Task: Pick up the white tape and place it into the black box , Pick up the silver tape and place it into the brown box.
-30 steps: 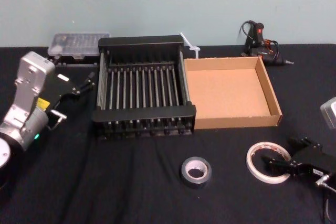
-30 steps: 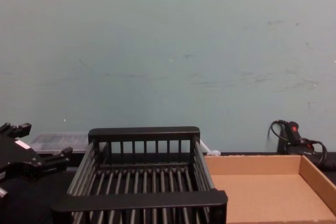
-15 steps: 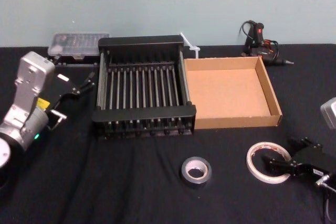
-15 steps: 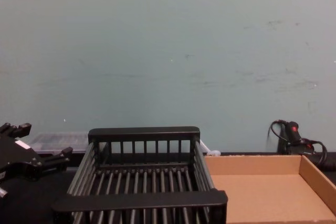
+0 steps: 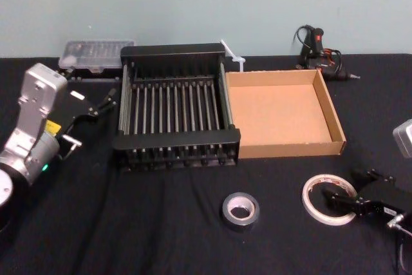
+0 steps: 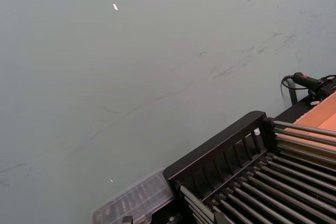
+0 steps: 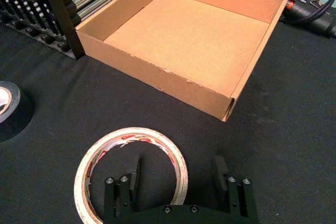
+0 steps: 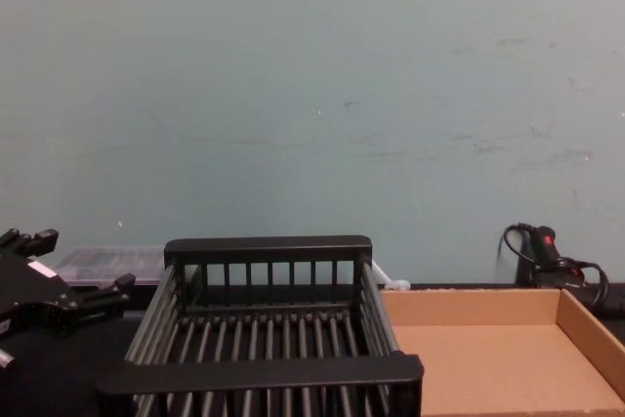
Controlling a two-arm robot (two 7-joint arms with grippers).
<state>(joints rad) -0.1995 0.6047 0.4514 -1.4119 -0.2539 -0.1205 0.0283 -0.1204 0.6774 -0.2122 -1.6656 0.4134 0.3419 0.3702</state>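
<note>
Black box [image 6: 247,177] beside brown box [image 6: 320,121]

matt cardboard brown box [image 5: 283,113], glossy silver tape [image 5: 241,210], black cloth table [image 5: 148,223].

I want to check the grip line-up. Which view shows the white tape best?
The right wrist view: the white tape lies flat, its printed core visible, with the open right gripper straddling its near edge. The head view shows it smaller, partly behind that gripper.
</note>
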